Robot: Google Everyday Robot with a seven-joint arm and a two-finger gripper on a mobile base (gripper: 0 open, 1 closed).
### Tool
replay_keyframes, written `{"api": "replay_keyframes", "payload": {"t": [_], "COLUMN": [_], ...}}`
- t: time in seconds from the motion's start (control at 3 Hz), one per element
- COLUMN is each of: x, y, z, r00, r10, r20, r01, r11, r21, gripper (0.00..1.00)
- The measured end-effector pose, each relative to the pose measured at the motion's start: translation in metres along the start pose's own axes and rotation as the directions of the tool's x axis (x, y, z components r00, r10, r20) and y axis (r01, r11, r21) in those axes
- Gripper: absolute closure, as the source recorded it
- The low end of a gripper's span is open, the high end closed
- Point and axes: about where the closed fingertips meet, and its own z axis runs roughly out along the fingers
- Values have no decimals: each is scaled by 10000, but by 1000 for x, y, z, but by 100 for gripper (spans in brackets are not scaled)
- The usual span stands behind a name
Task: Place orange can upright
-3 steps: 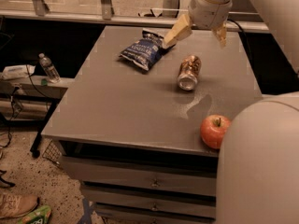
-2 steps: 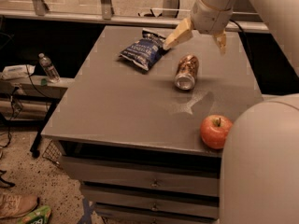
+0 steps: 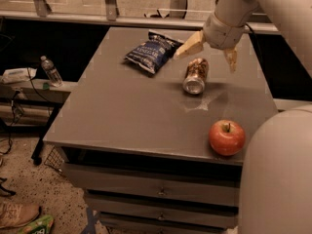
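Toward the tabletop's [image 3: 122,111] far right corner the end effector [image 3: 210,53] hangs spread-fingered above the orange can [image 3: 196,75], with the chip bag [image 3: 152,52] just to its left, an apple [image 3: 227,137] at the near right corner, and open room along the left edge.

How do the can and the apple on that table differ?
The orange can lies on its side mid-table; the apple sits stem-up near the front edge. The can is cylindrical and metallic, the apple round and red. Both rest on the table. The gripper hovers open over the can.
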Motion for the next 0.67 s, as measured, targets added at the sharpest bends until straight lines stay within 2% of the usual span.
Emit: {"api": "replay_keyframes", "payload": {"t": [0.33,0.67], "x": [-6,-14], "y": [1,-1], "z": [7,15], "r00": [9999,9992], "r10": [114,307], "r20": [-41,-239], "r01": [-113,-297], "r11": [9999,9988], "r21": [74,399], "gripper": [0,0]}}
